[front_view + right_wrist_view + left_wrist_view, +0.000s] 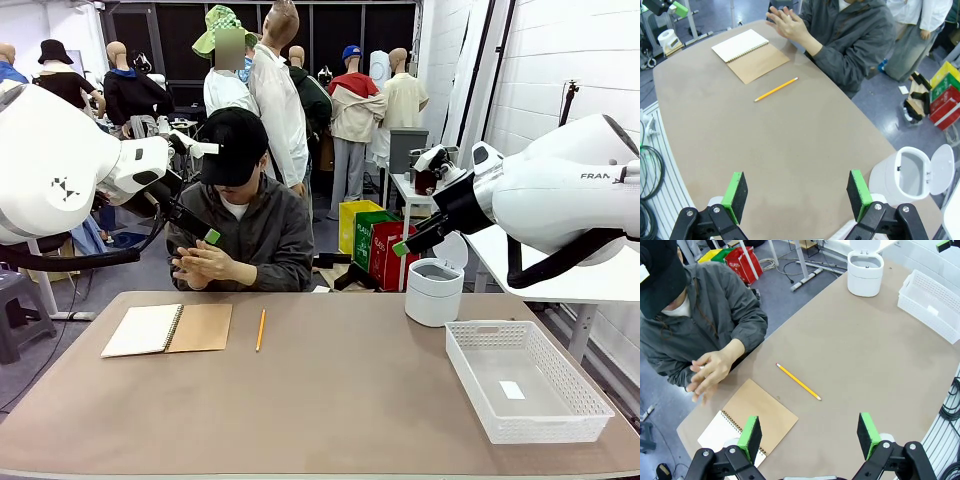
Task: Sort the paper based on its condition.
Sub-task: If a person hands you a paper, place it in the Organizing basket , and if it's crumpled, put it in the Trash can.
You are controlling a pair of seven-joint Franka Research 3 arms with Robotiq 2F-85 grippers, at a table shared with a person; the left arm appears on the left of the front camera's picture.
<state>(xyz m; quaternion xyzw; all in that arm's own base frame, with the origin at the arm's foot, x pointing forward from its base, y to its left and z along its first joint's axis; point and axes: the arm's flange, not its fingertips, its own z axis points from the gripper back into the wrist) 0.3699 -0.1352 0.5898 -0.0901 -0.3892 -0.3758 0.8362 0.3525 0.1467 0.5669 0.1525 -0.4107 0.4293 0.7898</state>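
Note:
Loose paper is in the white basket. A spiral notebook (168,329) lies open at the table's far left, a white page beside its brown cover (760,415). My left gripper (195,225) hangs open high above the table's left side, its green pads (751,437) wide apart with nothing between them. My right gripper (415,240) is raised over the right side, also open and empty (797,195). The person across the table holds both hands (200,265) pressed together above the notebook.
A yellow pencil (260,329) lies right of the notebook. A white lidded bin (434,290), lid up, stands at the far right. A white slotted basket (480,327) sits at the near right. The brown tabletop (340,400) is bare in the middle.

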